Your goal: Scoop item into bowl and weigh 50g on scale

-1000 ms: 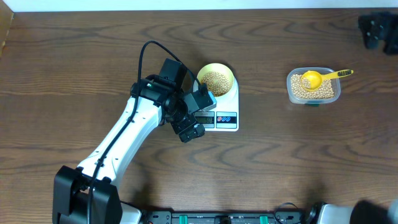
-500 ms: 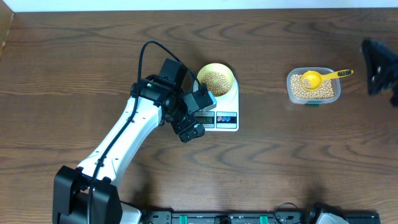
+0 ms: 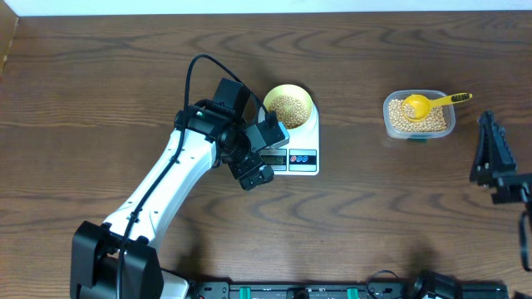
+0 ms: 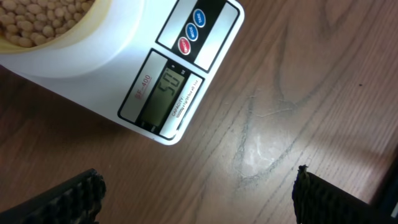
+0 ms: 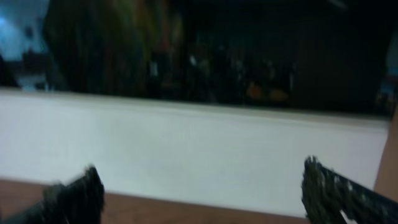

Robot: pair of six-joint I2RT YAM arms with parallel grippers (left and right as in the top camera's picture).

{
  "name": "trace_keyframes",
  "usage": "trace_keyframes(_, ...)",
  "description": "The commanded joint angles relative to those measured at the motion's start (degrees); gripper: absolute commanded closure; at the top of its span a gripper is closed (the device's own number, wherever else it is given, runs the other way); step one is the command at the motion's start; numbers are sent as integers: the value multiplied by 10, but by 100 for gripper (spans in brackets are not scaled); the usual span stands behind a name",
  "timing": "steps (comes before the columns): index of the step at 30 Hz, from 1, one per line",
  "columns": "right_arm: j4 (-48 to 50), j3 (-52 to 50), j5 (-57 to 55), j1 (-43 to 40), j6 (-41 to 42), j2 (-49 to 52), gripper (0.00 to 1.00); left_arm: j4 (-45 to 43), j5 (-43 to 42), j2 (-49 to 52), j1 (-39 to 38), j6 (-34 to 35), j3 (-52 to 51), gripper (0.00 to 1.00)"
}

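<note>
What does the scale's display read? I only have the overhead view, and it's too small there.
Observer: The left wrist view shows the display on the scale reading 50.
Operator: And what is the right wrist camera looking at?
Observer: Mostly a white wall, blurred. The right claw frames it, fingertips wide apart with nothing between them.

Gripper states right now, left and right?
Left gripper: open, holding nothing.
Right gripper: open, holding nothing.
</note>
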State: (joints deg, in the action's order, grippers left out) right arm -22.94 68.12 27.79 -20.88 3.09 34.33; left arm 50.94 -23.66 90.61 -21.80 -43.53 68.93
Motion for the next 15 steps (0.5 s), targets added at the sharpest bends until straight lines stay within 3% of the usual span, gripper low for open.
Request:
trace_keyframes(1, 45, -92, -39, -1, 104, -4, 1, 2, -3, 4, 2, -4, -1, 2)
trace_keyframes(8, 212, -253, -39, -1, 255, 43, 1, 2, -3, 4, 2, -4, -1, 2)
trace_keyframes(15, 279, -295, -39, -1, 400, 134, 1, 2, -3, 4, 3, -4, -1, 2)
